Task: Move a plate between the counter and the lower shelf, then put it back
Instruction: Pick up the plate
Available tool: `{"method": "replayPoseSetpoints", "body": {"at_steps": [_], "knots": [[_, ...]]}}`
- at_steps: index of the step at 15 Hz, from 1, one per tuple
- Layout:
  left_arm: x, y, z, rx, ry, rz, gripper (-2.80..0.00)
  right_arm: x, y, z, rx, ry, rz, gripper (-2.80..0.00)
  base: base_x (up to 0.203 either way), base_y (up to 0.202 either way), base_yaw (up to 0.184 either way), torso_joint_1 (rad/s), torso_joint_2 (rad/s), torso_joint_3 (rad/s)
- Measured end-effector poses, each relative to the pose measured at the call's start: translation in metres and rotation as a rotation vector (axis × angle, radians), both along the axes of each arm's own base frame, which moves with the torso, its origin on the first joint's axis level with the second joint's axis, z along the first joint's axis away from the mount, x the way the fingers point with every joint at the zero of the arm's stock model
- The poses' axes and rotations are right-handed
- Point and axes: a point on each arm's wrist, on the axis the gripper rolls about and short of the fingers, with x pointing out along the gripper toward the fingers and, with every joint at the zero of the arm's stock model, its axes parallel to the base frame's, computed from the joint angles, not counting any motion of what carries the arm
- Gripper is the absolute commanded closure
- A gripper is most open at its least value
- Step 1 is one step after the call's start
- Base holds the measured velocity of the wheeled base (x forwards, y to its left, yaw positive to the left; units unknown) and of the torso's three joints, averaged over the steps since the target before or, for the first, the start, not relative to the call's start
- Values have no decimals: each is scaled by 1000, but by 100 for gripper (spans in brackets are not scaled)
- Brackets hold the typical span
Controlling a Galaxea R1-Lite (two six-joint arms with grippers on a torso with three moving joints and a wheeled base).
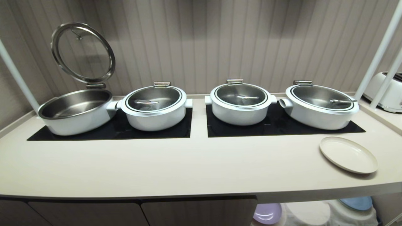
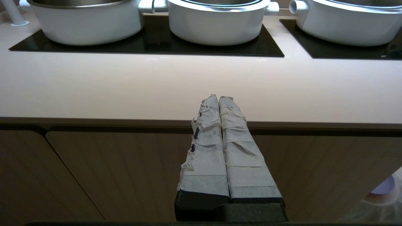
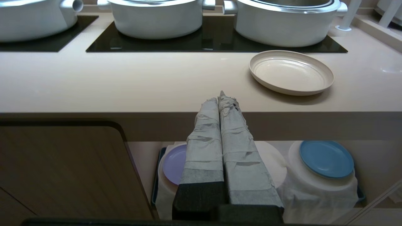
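The cream-beige plate (image 1: 348, 154) (image 3: 291, 72) lies flat on the counter (image 1: 188, 163) (image 3: 125, 84) near its right front edge. Below the counter the lower shelf (image 3: 314, 185) shows white cloth draped over round pads. My right gripper (image 3: 219, 99) is shut and empty, held in front of the counter edge, short of the plate and to its left. My left gripper (image 2: 218, 98) is also shut and empty, in front of a brown cabinet door (image 2: 125, 169). Neither arm shows in the head view.
Several white pots (image 1: 240, 103) stand on two black panels (image 1: 276, 125); the leftmost pot's lid (image 1: 82, 52) is tipped up. A lilac plate (image 3: 173, 163) and a blue plate (image 3: 326, 158) rest on shelf pads. White posts (image 1: 377, 53) and a toaster (image 1: 388, 92) stand at the right.
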Motion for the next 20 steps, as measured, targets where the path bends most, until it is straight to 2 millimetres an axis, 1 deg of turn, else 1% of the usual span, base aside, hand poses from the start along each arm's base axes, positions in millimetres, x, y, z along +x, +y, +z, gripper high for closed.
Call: {"method": "replayPoseSetpoints", "body": {"at_steps": [2,20], "knots": [[0,0,0,-1,0,0,0,0,0,0,23,-3,-10,0,0,0,0,0,0,0],[0,0,0,0,-1,0,0,0,0,0,23,-3,-9,0,0,0,0,0,0,0]]}}
